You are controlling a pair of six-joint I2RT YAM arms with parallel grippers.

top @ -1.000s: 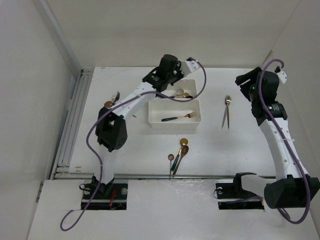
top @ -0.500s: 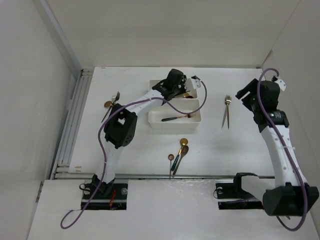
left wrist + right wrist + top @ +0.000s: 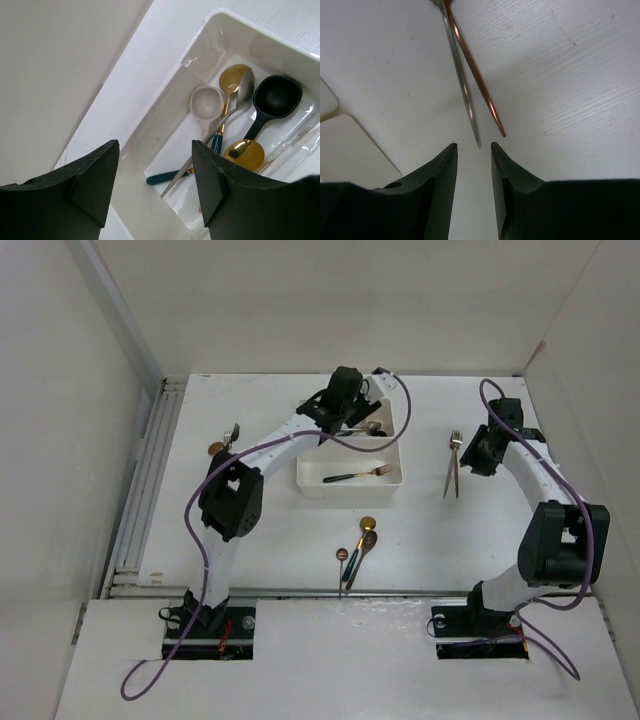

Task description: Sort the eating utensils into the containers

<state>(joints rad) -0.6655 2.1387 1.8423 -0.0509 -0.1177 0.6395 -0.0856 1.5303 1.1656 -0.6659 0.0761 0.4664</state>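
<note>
1. Over the far white rectangular plastic bin (image 3: 404,416), at about 12 o'clock of the white desk (image 3: 270,530), hangs the left end effector (image 3: 152,187). Its two black fingers (image 3: 92,185) stand wide apart and hold nothing.
2. Inside this far bin several spoons lie in a loose heap: a white spoon (image 3: 206,102), a gold spoon (image 3: 233,77), a silver spoon (image 3: 244,90), a black spoon (image 3: 276,97) and a second gold bowl (image 3: 244,154). A dark green handle (image 3: 165,176) also shows under them.
3. The near white rectangular plastic bin (image 3: 350,492) touches the far one on its 6 o'clock side. It holds one gold fork with a dark green handle (image 3: 355,476).
4. At 3 o'clock from the bins, a slim silver fork (image 3: 462,85) and a slim copper fork (image 3: 475,75) lie on the desk. Their heads are together at 12 o'clock and the handles spread a little.
5. The right end effector (image 3: 472,165) is just beside these forks. Its fingers leave a narrow gap with nothing between them, and the tip of the silver handle lies just in front of the gap.
6. At 6 o'clock from the bins lies a group of three spoons (image 3: 366,532). At 9 o'clock lie a dark fork (image 3: 232,430) and a copper spoon (image 3: 215,448).
</note>
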